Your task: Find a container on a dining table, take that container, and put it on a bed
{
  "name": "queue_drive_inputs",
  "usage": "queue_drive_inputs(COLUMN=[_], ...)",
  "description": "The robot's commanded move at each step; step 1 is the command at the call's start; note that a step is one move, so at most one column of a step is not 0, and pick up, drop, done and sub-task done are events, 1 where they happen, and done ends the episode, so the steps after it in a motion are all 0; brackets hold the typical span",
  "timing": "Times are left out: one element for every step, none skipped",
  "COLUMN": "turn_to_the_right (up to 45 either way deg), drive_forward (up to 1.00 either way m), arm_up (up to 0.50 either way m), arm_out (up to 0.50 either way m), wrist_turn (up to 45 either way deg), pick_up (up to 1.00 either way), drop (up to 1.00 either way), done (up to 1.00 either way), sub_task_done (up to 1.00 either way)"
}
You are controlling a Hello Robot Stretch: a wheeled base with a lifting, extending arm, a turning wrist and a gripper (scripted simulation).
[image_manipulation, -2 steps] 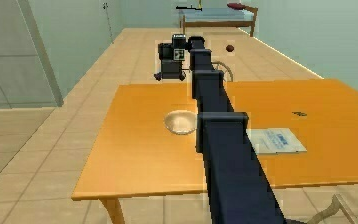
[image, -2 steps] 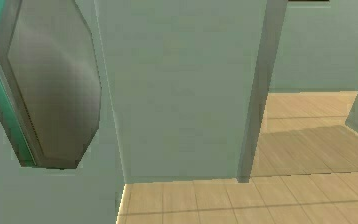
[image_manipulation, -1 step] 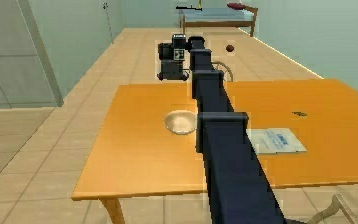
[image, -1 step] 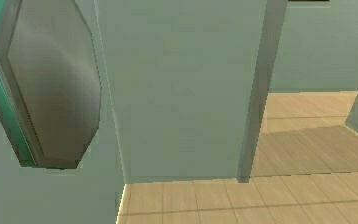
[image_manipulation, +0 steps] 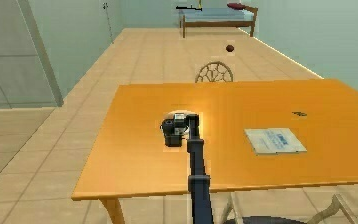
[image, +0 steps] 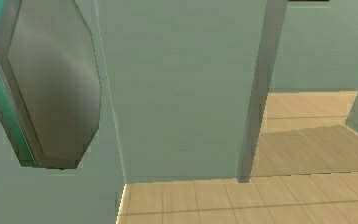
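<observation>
An orange dining table [image_manipulation: 137, 150] spreads across the arm side view. The dark arm [image_manipulation: 197, 170] rises from the bottom edge over the tabletop. At its far end sits my gripper [image_manipulation: 170, 132], near the table's middle. A small pale shape [image_manipulation: 177, 116] lies on the tabletop right at the gripper, too small to name. I cannot tell whether the gripper holds anything.
A flat white paper or book [image_manipulation: 274, 140] and a small dark item [image_manipulation: 300, 114] lie on the table's right part. A round-backed chair [image_manipulation: 214, 73] stands behind the table, with a dark ball [image_manipulation: 229, 47] and reddish furniture [image_manipulation: 219, 15] farther out. Ahead, a grey-green wall [image: 177, 80], a framed panel [image: 47, 85], and tan floor [image: 307, 130] through an opening on the right.
</observation>
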Motion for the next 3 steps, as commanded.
queue_drive_inputs(turn_to_the_right=[0.0,0.0,0.0], drive_forward=[0.0,0.0,0.0], arm_up=[0.0,0.1,0.16], arm_out=[0.0,0.0,0.0], wrist_turn=[0.0,0.0,0.0], pick_up=[1.0,0.0,0.0], drop=[0.0,0.0,0.0], done=[0.0,0.0,0.0], sub_task_done=[0.0,0.0,0.0])
